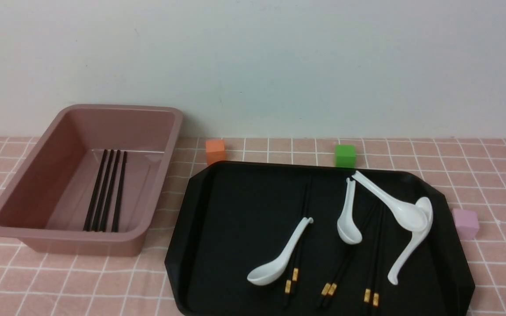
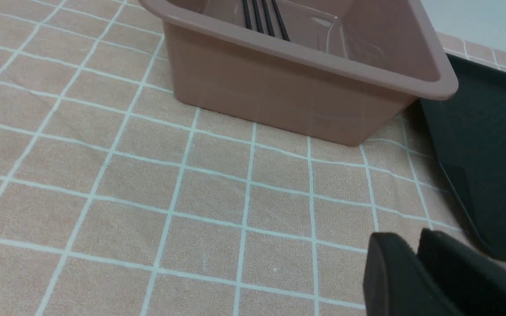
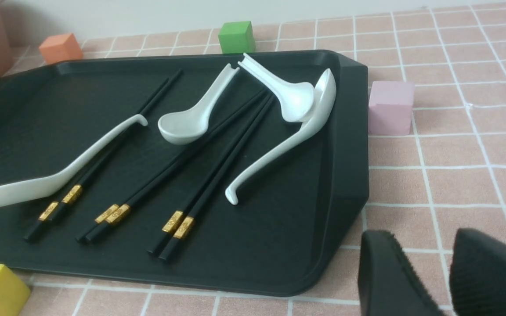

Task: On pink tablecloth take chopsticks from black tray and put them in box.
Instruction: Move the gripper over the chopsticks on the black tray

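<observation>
Since four chopsticks [image 1: 106,191] already lie side by side on the floor of the box [image 1: 68,237], at the left of the front view, the task looks partly done and between transfers. Three more pairs lie on the black tray [image 1: 235,210] at lower right, gold bands toward the bottom edge, mixed with four white spoons [image 1: 348,228]. The next move, I judge, is a pick. The rightmost pair [image 3: 213,184] lies mostly clear, while the leftmost pair [image 3: 72,194] has a spoon across it and would need care. Thin sticks on glossy plastic call for a low, centred pinch near the bands. The right end effector [image 3: 428,245] hovers over the pink tablecloth [image 3: 455,166] off the tray's corner, fingers slightly apart and empty. The left end effector [image 2: 417,241] sits over the bench in front of the box, fingers slightly apart with nothing between them. Neither arm shows in the front view.
</observation>
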Controlling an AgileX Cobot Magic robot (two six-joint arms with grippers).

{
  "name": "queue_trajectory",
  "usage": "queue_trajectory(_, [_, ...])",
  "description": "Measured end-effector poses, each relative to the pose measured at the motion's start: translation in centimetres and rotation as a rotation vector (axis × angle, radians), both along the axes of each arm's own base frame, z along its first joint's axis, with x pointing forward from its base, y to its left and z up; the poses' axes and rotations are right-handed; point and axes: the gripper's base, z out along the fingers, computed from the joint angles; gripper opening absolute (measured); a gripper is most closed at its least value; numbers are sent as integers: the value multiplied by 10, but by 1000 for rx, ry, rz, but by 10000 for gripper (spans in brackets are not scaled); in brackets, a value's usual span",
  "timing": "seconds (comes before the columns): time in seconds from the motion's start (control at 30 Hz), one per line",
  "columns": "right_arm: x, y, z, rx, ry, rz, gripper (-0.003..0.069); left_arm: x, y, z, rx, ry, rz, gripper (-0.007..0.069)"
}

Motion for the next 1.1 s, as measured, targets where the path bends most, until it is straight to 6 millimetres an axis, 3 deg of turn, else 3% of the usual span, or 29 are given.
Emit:
queue_trajectory(0.27, [1,0,2,22,-22,-6,240,0,0,0,0,0,0,109])
queue_trajectory(0.57, [4,-3,26,402,-257,-91,240,0,0,0,0,0,0,116])
queue_trajectory(0.73, [2,3,49,493,-217,-33,213,0,0,0,0,0,0,121])
queue_trajectory(0.83, [11,17,86,373,23,95,106,0,0,0,0,0,0,125])
queue_trajectory(0.87, [14,19,90,361,61,108,100,0,0,0,0,0,0,125])
queue_trajectory(0.9, [26,24,103,270,214,159,45,0,0,0,0,0,0,127])
queue_trajectory(1.0, [48,27,113,171,401,198,4,0,0,0,0,0,0,129])
queue_trajectory(1.1, [99,29,117,49,665,218,0,0,0,0,0,0,0,132])
